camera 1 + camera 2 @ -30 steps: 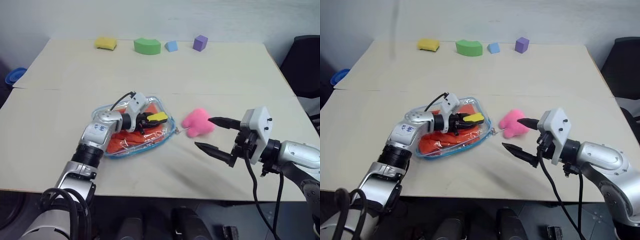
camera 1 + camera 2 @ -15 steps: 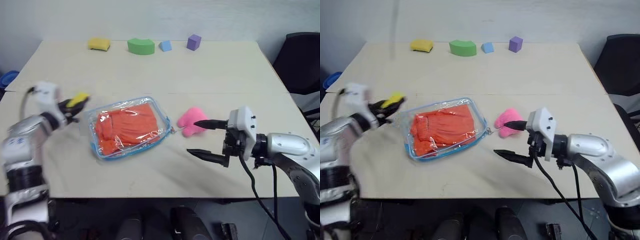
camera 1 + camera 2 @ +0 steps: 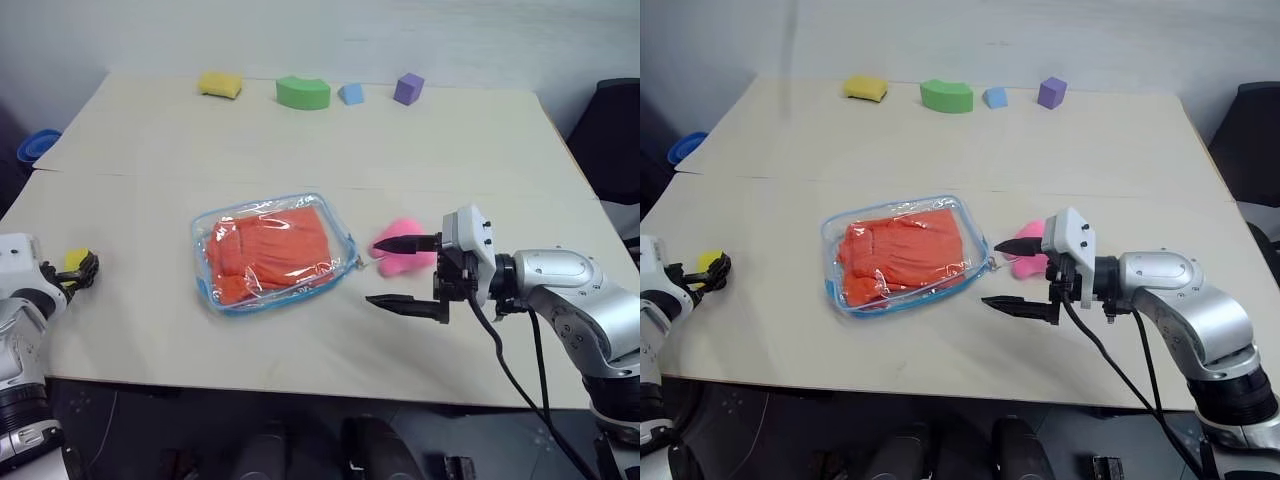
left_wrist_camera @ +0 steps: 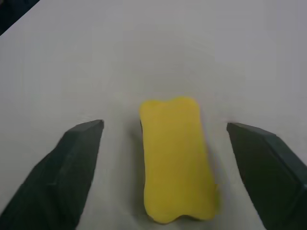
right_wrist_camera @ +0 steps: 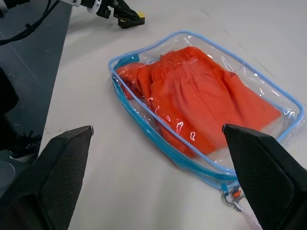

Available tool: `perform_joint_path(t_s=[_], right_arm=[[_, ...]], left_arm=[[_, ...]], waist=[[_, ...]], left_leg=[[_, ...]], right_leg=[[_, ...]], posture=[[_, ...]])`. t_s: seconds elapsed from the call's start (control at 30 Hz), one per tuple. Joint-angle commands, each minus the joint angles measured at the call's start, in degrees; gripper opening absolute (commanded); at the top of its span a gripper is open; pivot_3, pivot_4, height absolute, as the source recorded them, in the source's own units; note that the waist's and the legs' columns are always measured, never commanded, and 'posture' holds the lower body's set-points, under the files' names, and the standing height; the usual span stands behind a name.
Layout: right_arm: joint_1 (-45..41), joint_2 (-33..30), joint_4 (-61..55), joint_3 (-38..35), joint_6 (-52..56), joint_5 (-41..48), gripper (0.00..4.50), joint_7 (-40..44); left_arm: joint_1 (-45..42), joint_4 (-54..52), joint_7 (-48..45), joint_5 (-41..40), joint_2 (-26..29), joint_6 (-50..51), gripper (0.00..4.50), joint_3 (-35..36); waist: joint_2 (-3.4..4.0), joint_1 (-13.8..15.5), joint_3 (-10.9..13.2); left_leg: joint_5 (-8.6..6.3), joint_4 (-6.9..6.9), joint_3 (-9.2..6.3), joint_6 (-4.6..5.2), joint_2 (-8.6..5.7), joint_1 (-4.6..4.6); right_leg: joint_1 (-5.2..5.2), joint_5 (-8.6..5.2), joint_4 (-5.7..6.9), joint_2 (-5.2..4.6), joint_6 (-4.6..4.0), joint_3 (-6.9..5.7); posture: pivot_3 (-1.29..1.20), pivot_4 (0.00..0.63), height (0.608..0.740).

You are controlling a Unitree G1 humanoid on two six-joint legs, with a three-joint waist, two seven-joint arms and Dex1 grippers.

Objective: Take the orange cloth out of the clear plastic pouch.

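Right gripper (image 3: pixel 1008 274) hovers just above the table (image 3: pixel 300 350) near the front edge, fingers spread wide, nothing between them. It points across at the clear plastic pouch (image 3: pixel 272 251), tips just short of the pouch's right end, no contact. Right wrist view: both fingers frame the pouch, small zipper pull (image 5: pixel 233 197) at the near corner, light blue trim all round.

Left gripper (image 3: pixel 82 270) is at the table's left edge, well apart from the pouch. Jaws open wide. A small yellow block (image 4: pixel 176 158) lies on the table between the fingers (image 4: pixel 76 165), clear gaps either side, not gripped.

Pouch lies flat mid-table, slightly skewed. Orange cloth (image 3: pixel 268 250) is folded inside it, fully enclosed, filling most of the pouch. Can't tell whether the zipper is open.

Pink soft toy (image 3: pixel 400 248) sits just right of the pouch, partly behind the right gripper's upper finger.

Back edge of the table, left to right: yellow sponge (image 3: pixel 220 85), green curved block (image 3: pixel 303 92), small blue block (image 3: pixel 351 94), purple cube (image 3: pixel 408 88). All well clear of the pouch.

Off the table, far left: a blue dish (image 3: pixel 38 146). Dark chair (image 3: pixel 615 140) at far right.
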Motion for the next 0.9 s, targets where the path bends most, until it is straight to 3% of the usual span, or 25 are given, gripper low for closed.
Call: perform_joint_path(t_s=[0.03, 0.17, 0.27, 0.37, 0.43, 0.67, 0.9], right_arm=[[0.5, -1.4, -1.4, -3.4, -0.5, 0.6, 4.5, 0.2], [2.8, -2.1, -3.1, -5.5, 0.3, 1.1, 4.5, -0.6], [5.0, -2.5, -5.0, -7.1, 1.2, 1.8, 4.5, -1.4], [6.9, -3.1, -6.4, -8.5, 2.1, 2.5, 4.5, -1.8], [7.7, -3.5, -7.1, -9.2, 2.5, 2.9, 4.5, -1.7], [9.7, -5.2, -8.5, -10.6, 3.2, 3.7, 4.5, -1.4], [12.1, -5.1, -10.5, -12.0, 3.4, 3.8, 4.5, -3.0]], left_arm=[[1.2, -5.9, -1.5, -2.4, 4.2, 4.6, 4.46, 2.8], [0.5, -11.8, -4.7, -7.4, 7.5, 10.8, 4.46, 4.8], [1.3, -22.1, -13.6, -14.6, 11.0, 15.2, 4.46, 3.2], [2.3, -35.4, -22.9, -23.5, 13.5, 18.7, 4.46, -2.0], [2.8, -40.6, -27.1, -25.1, 15.3, 18.4, 4.46, -7.0], [-0.8, -42.3, -36.8, -11.9, 22.1, 7.1, 4.46, -32.5], [-7.5, -39.9, -36.9, 0.5, 18.8, 3.7, 4.46, -47.6]], waist=[[-0.02, -0.3, 0.0], [-0.03, -0.5, 0.0], [-0.03, -0.4, 0.0], [-0.03, -0.2, 0.0], [-0.01, -0.3, 0.0], [0.09, -1.4, 0.1], [0.09, -1.6, 0.1]], left_leg=[[0.0, -0.01, 0.0, 0.0, 0.0, -0.02], [0.0, -0.03, 0.01, 0.01, 0.01, -0.02], [-0.01, -0.04, 0.0, 0.01, 0.01, -0.01], [0.03, -0.03, 0.0, -0.06, -0.02, -0.01], [0.06, -0.04, 0.0, -0.1, -0.04, 0.0], [0.03, -0.22, 0.05, -0.02, 0.02, 0.12], [0.0, -0.17, 0.07, 0.09, 0.02, 0.09]], right_leg=[[-0.01, 0.0, 0.0, 0.01, 0.0, 0.0], [-0.03, 0.0, 0.01, 0.01, 0.0, 0.02], [-0.01, 0.0, 0.01, 0.0, 0.0, 0.02], [0.04, 0.0, -0.06, -0.06, 0.0, 0.01], [0.09, 0.0, -0.14, -0.09, 0.0, 0.0], [0.09, 0.01, -0.13, 0.12, 0.0, 0.12], [0.07, 0.01, -0.05, 0.16, 0.0, 0.16]], posture=[[0.0, 0.15, 0.74], [0.0, 0.15, 0.74], [0.0, 0.15, 0.74], [0.0, 0.15, 0.74], [0.0, 0.15, 0.74], [0.0, 0.15, 0.74], [0.0, 0.15, 0.74]])
